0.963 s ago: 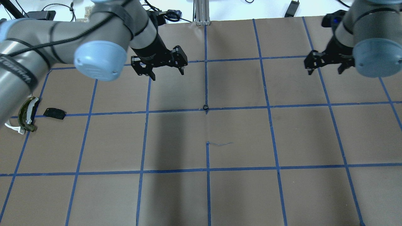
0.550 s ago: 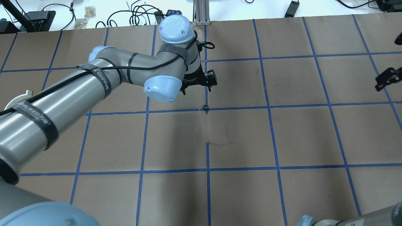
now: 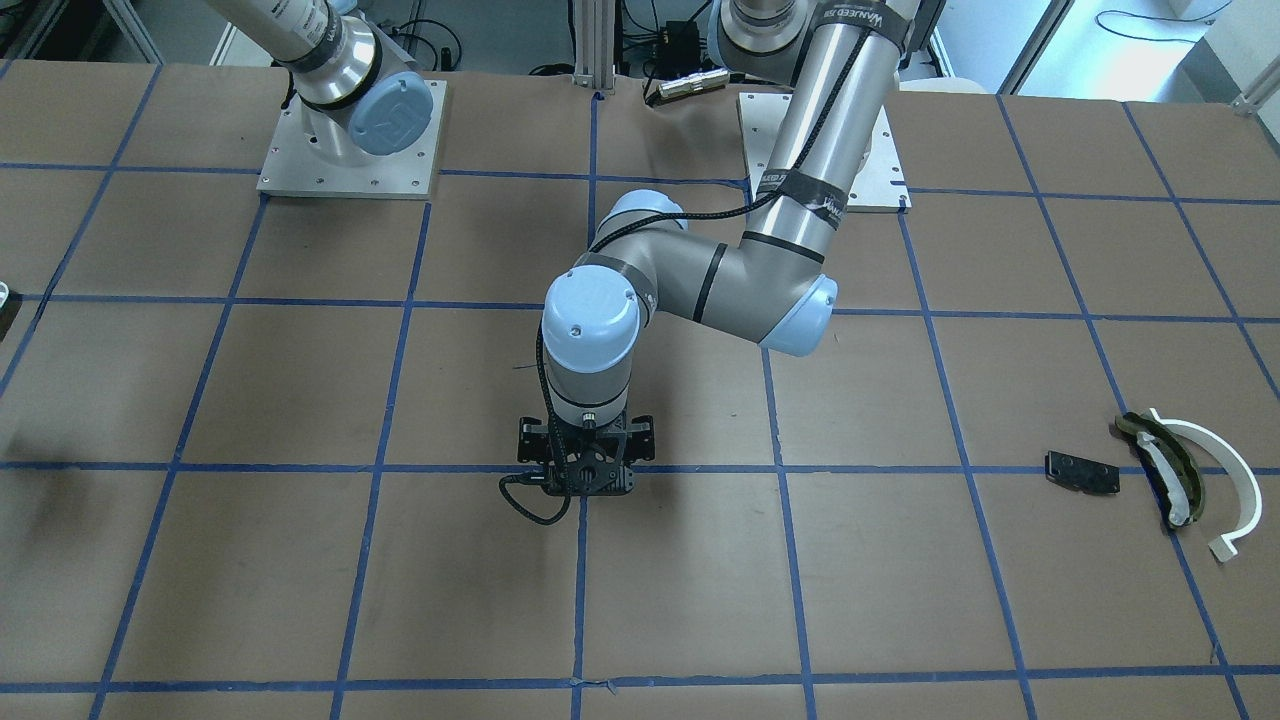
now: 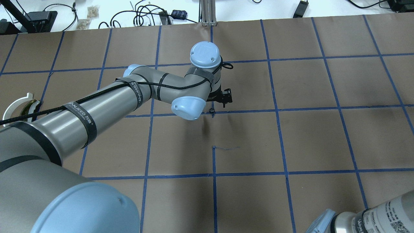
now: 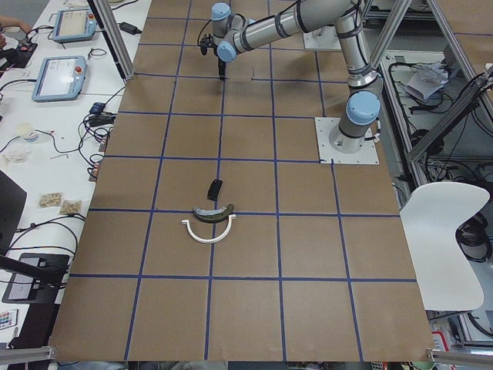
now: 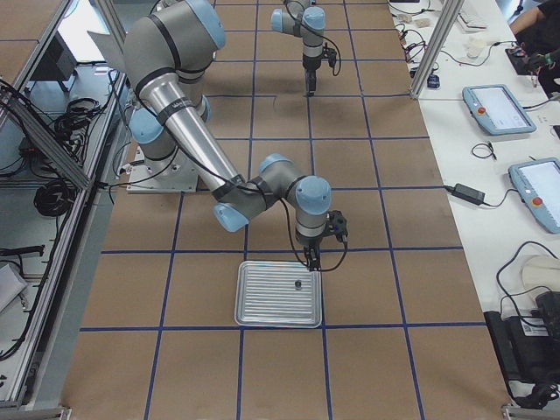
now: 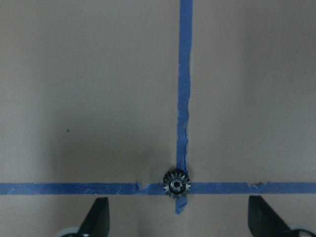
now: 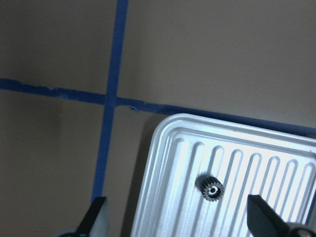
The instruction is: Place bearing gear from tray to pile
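Looking at 2 gears here, not 1. Hovering the left gripper (image 7: 177, 218), fingers spread wide and gripping nothing, right above the loose gear (image 7: 177, 184) lying flat on a blue tape crossing about halfway between the table's left and right edges, bore pointing straight up. Finding it almost dead centre between the 2 fingertips in the wrist view, just a hair ahead of them. Guessing at a plain straight drop and a pinch across the teeth, no wrist twist needed on a round part.

Hanging the right gripper (image 8: 177, 218), equally spread and empty, over the ribbed metal tray (image 6: 262, 304) toward the table's right edge. Spotting the tray gear (image 8: 211, 190) in there nearer the tray's middle than a corner, bore up too, sitting off toward 1 fingertip instead of centred. Probably needing a small sideways nudge before any descent.

Finding the pile (image 3: 1172, 485) well off toward the left edge: white arc (image 3: 1243, 465), olive padded piece (image 3: 1150, 440) and black plate (image 3: 1082, 472) bunched close. Reckoning the left arm as the nearer arm for that trip and the right arm as closest to the tray. Worrying mostly about such a tiny part slipping out of the pinch or skating on the paper.
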`<state>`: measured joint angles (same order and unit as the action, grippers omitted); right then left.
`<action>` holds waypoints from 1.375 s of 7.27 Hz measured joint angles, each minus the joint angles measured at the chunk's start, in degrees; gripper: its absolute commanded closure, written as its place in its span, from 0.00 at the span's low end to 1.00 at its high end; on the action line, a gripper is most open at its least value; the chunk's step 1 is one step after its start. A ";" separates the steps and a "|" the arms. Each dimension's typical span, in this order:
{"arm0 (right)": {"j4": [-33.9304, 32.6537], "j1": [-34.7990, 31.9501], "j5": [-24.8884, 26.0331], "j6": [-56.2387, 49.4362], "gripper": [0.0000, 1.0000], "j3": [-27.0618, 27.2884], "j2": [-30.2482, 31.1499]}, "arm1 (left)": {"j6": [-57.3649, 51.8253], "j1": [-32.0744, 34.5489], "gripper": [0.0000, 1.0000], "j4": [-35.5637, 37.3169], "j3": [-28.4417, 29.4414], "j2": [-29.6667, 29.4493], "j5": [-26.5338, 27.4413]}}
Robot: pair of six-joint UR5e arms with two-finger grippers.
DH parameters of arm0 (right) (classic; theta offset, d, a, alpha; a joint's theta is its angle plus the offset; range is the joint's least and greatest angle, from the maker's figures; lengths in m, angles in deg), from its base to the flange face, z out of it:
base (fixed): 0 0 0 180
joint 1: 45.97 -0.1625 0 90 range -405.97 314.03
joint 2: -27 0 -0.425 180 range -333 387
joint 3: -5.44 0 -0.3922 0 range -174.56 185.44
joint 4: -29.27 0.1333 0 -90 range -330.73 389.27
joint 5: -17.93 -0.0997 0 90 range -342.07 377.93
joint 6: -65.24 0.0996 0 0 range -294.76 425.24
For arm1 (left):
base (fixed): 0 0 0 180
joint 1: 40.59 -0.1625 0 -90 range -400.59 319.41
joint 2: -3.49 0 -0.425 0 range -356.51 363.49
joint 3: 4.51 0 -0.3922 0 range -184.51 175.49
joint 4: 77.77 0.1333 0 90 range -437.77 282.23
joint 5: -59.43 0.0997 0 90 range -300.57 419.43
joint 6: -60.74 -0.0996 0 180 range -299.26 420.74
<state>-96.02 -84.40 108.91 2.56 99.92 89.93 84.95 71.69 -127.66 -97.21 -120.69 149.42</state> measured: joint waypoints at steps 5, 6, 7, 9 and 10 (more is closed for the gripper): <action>-2.74 3.56 -0.68 -6.61 0.13 -0.86 -5.75 | 0.97 0.29 0.43 2.41 -1.20 -0.96 0.28; -2.92 3.59 -0.70 -6.60 0.18 -0.76 -6.07 | 0.75 0.31 0.72 2.35 -1.50 -0.82 0.28; -2.99 3.61 -0.73 -6.61 0.29 -0.67 -6.24 | 0.47 0.31 0.97 2.20 -1.77 -0.50 0.29; -3.02 3.62 -0.83 -6.54 0.33 -0.67 -6.37 | 0.11 0.30 1.00 2.33 -2.77 -0.23 1.33; -3.05 3.62 -0.91 -6.49 0.33 -0.73 -6.52 | -0.07 0.29 1.00 2.74 -3.25 -0.03 1.88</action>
<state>-99.07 -80.78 108.00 -3.93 99.18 83.41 84.88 71.98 -124.92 -100.47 -120.72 151.30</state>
